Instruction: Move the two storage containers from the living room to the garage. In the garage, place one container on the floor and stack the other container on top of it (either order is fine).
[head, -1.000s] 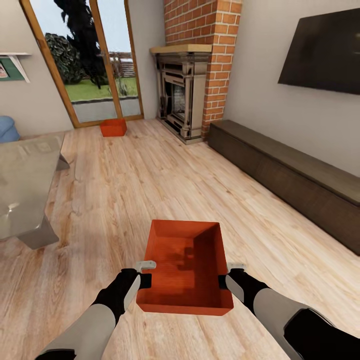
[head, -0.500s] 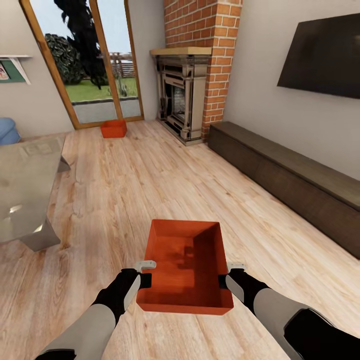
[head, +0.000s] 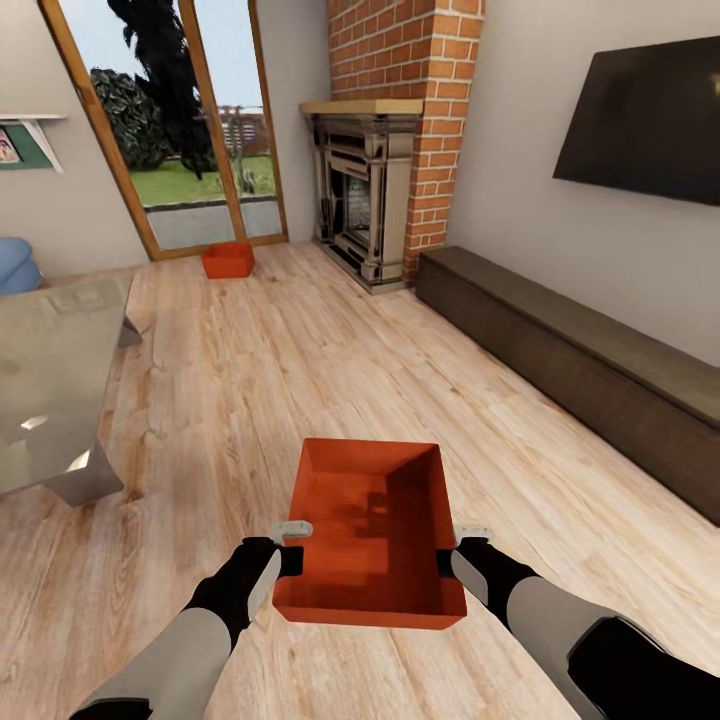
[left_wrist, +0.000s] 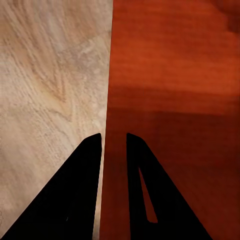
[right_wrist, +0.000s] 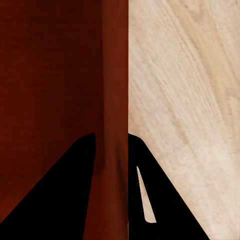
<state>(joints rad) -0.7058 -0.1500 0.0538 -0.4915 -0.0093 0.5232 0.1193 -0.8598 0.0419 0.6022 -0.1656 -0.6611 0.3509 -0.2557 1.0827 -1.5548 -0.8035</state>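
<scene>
Orange bin carried over living-room planks.
Head view: near storage container (head: 370, 535) clamped at its side walls by left gripper (head: 292, 545) and right gripper (head: 455, 550); second container (head: 228, 260) far off by the glass door (head: 190, 120). Wrist views: each wall pinched between fingers (left_wrist: 80, 190) (right_wrist: 150, 195).

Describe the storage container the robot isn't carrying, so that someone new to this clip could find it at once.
Start at the brick fireplace and look toward the tall glass doors beside it. On the wood floor just in front of those doors sits a small orange-red open-top bin. Unlike its twin, clamped by its side walls between the left gripper and right gripper, nothing touches it.
</scene>
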